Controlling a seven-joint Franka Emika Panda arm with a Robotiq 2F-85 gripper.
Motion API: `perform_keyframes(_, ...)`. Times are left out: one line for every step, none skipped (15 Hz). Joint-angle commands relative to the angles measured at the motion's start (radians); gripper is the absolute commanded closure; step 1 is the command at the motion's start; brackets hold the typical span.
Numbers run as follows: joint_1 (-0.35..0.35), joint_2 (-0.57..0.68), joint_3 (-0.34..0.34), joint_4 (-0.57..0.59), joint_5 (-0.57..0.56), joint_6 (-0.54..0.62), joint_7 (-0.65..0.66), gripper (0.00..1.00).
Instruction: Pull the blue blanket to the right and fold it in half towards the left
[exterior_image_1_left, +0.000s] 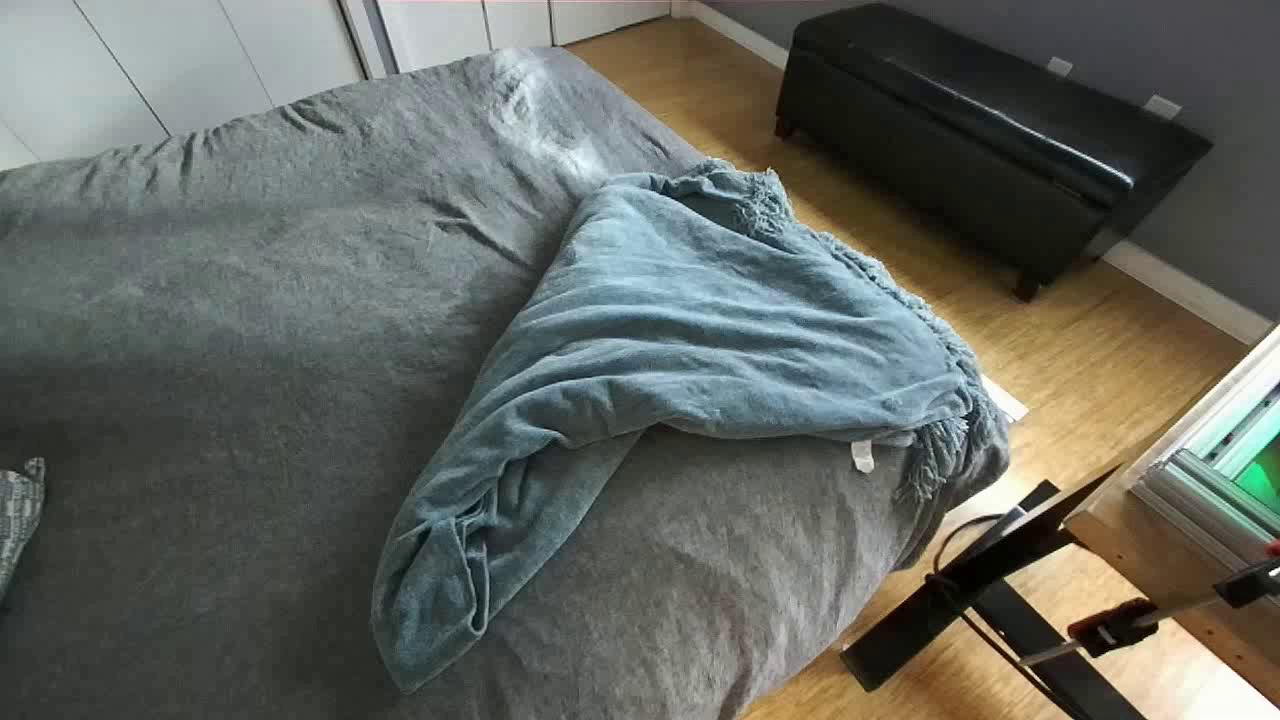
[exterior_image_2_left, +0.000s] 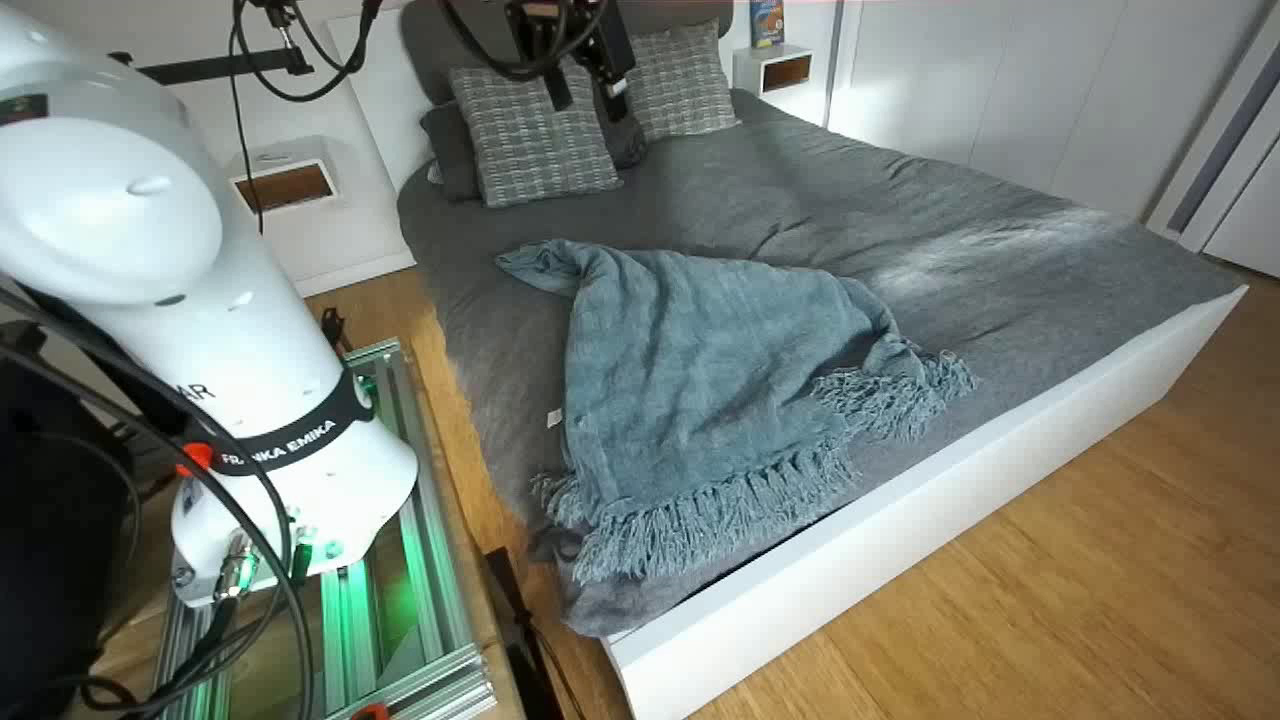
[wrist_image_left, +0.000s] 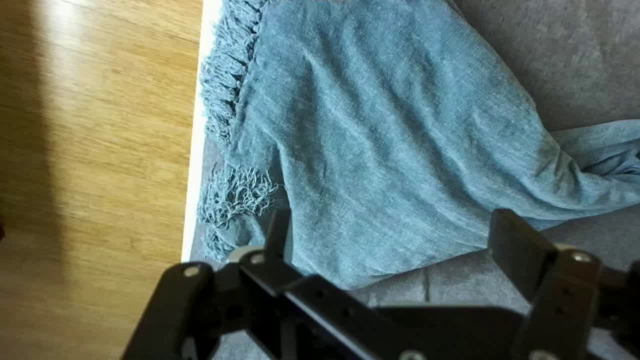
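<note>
Above the rumpled blue blanket, our empty pincer stands spread; we judge the half-fold unmade, the pull uncertain.

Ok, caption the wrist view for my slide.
Open fingers above a rumpled, fringed blue throw blanket on a grey bed cover, wood floor alongside.

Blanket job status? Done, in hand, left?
Done: nothing I can confirm; the blue blanket lies rumpled on the grey bed cover, and these views don't settle whether the pull happened. In hand: nothing; the gripper stands open, clear of the blanket. Left: the half-fold towards the left at least, since no tidy half-fold shows, and possibly the pull.
</note>
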Motion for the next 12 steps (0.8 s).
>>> perform_keyframes(0.001, 0.002, -0.001, -0.001, -0.001, -0.004, 0.001, 0.0)
perform_keyframes(0.001, 0.005, -0.001, -0.004, -0.001, -0.004, 0.001, 0.0)
perform_keyframes(0.001, 0.007, -0.001, -0.004, -0.001, -0.004, 0.001, 0.0)
perform_keyframes(0.0, 0.008, -0.001, -0.004, -0.001, -0.004, 0.001, 0.0)
perform_keyframes(0.0, 0.008, -0.001, -0.004, -0.001, -0.004, 0.001, 0.0)
perform_keyframes(0.0, 0.008, -0.001, -0.004, -0.001, -0.004, 0.001, 0.0)
perform_keyframes(0.0, 0.008, -0.001, -0.004, -0.001, -0.004, 0.001, 0.0)
perform_keyframes(0.0, 0.008, -0.001, -0.004, -0.001, -0.004, 0.001, 0.0)
perform_keyframes(0.0, 0.008, -0.001, -0.004, -0.001, -0.004, 0.001, 0.0)
perform_keyframes(0.0, 0.008, -0.001, -0.004, -0.001, -0.004, 0.001, 0.0)
perform_keyframes(0.0, 0.008, -0.001, -0.004, -0.001, -0.004, 0.001, 0.0)
perform_keyframes(0.0, 0.025, -0.015, -0.002, 0.007, 0.013, -0.01, 0.0)
